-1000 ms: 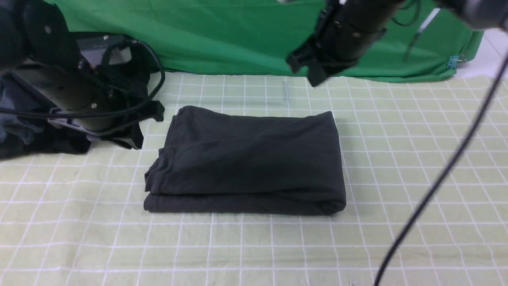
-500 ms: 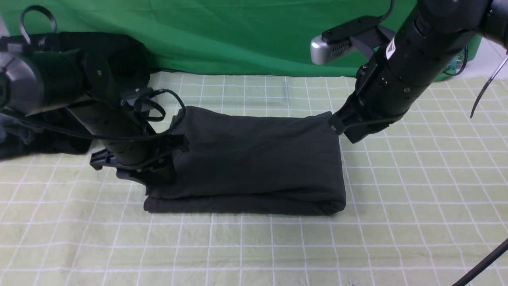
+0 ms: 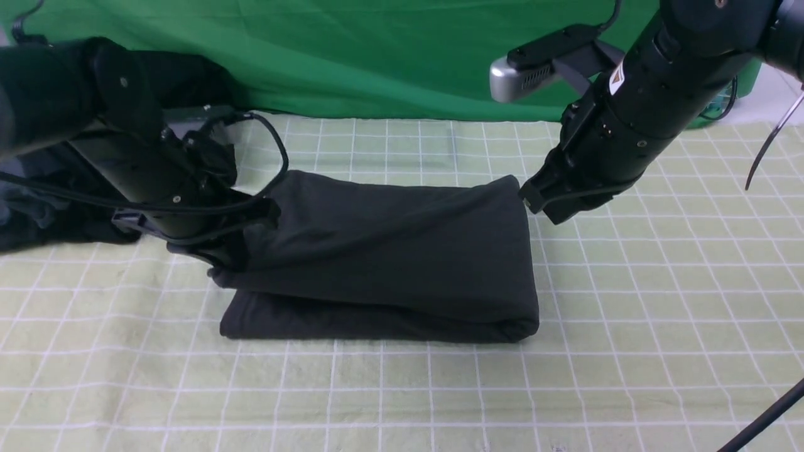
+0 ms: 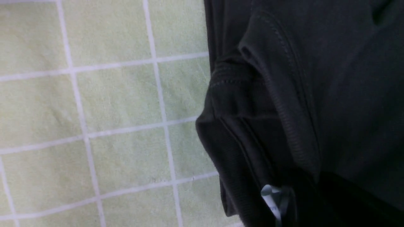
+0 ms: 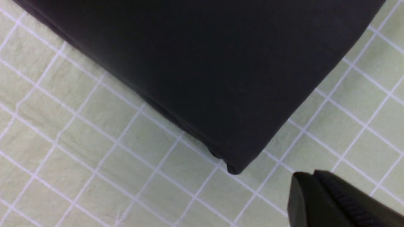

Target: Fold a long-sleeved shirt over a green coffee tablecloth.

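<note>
The long-sleeved shirt [image 3: 389, 251] lies folded into a charcoal rectangle in the middle of the green coffee tablecloth [image 3: 659, 314]. My left gripper [image 3: 235, 245] is shut on the upper layers at the shirt's left end and holds them lifted off the bottom layer. In the left wrist view the shirt [image 4: 300, 78] fills the right side, with a small white label [image 4: 271, 197] showing in the folds; the jaws are buried in dark cloth. My right gripper [image 3: 534, 201] is shut and empty, beside the shirt's far right corner. In the right wrist view the right gripper [image 5: 311, 176] sits just off the shirt [image 5: 205, 63] corner.
A plain bright green cloth [image 3: 377, 56] hangs along the back. A dark heap of clothing [image 3: 38, 213] lies at the far left behind my left arm. A black cable [image 3: 760, 420] crosses the near right corner. The tablecloth's grid [image 5: 94, 142] runs around the shirt.
My left arm came down to the shirt's left end, closed on it and raised the upper layers. My right arm moved across to the far right corner, then stayed nearly still.
</note>
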Motion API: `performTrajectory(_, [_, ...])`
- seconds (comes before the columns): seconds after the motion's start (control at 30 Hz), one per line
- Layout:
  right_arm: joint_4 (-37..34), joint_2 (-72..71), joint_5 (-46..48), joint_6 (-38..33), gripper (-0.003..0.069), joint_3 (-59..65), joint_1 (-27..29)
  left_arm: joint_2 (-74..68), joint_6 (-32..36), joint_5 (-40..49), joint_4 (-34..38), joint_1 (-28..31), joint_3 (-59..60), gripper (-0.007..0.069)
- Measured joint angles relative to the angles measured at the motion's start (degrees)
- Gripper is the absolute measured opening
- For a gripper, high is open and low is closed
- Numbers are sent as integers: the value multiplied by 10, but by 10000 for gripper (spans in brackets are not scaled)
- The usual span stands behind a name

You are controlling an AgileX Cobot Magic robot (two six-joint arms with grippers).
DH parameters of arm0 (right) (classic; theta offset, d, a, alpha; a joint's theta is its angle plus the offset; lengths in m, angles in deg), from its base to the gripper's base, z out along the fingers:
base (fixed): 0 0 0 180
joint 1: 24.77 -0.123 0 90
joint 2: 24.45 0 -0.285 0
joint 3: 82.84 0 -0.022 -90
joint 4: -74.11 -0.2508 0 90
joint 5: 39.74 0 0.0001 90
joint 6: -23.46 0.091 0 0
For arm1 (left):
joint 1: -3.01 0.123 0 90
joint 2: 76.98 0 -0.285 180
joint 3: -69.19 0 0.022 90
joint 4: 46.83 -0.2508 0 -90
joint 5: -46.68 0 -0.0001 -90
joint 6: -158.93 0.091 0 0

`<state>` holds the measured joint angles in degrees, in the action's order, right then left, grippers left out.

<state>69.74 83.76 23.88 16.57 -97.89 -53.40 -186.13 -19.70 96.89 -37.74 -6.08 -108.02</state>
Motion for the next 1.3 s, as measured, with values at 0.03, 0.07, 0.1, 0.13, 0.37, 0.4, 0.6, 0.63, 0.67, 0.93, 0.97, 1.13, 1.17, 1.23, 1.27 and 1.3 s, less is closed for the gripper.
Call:
performTrajectory(0.03, [-1, 2, -2, 0, 15, 0, 0, -5, 5, 8, 1, 0, 0, 28])
performTrajectory(0.07, [-1, 3, -2, 0, 15, 0, 0, -6, 8, 10, 1, 0, 0, 28])
performTrajectory(0.1, [-3, 6, -2, 0, 20, 0, 0, -10, 17, 19, 2, 0, 0, 31])
performTrajectory(0.13, [-3, 9, -2, 0, 26, 0, 0, -13, 19, 24, 2, 0, 0, 37])
performTrajectory(0.37, [-5, 22, -2, 0, 93, 1, 0, -16, -4, 44, -38, 0, 0, 231])
performTrajectory(0.4, [-5, 22, -2, 0, 102, 1, 0, -15, -5, 48, -46, 0, 0, 273])
performTrajectory(0.6, [-15, 22, -2, 0, 120, 1, 0, 0, -43, 55, -65, 0, -15, 441])
performTrajectory(0.63, [-24, 22, -2, -1, 121, 1, 0, 5, -52, 56, -64, 0, -23, 447])
performTrajectory(0.67, [-24, 22, -2, -1, 121, 1, 0, 6, -54, 56, -64, 0, -25, 447])
performTrajectory(0.93, [-108, 59, -53, -20, 45, 1, 0, 8, 14, -9, 108, -41, -38, 70])
performTrajectory(0.97, [-119, 76, -61, -24, 19, 1, 0, -7, 18, -18, 114, -51, -33, 29])
performTrajectory(1.13, [-126, 142, -69, -32, 1, 1, -4, -65, 14, -24, 89, -57, -10, -6])
performTrajectory(1.17, [-126, 155, -59, -33, 0, 1, -4, -75, 5, -26, 71, -57, -2, -7])
performTrajectory(1.23, [-122, 174, -39, -33, 1, 1, -4, -82, -8, -33, 50, -55, 12, -7])
performTrajectory(1.27, [-103, 188, -28, -25, 1, 11, -4, -81, -20, -47, 46, -51, 25, -7])
performTrajectory(1.3, [-93, 190, -31, -17, 1, 18, -4, -80, -24, -51, 44, -49, 30, -7])
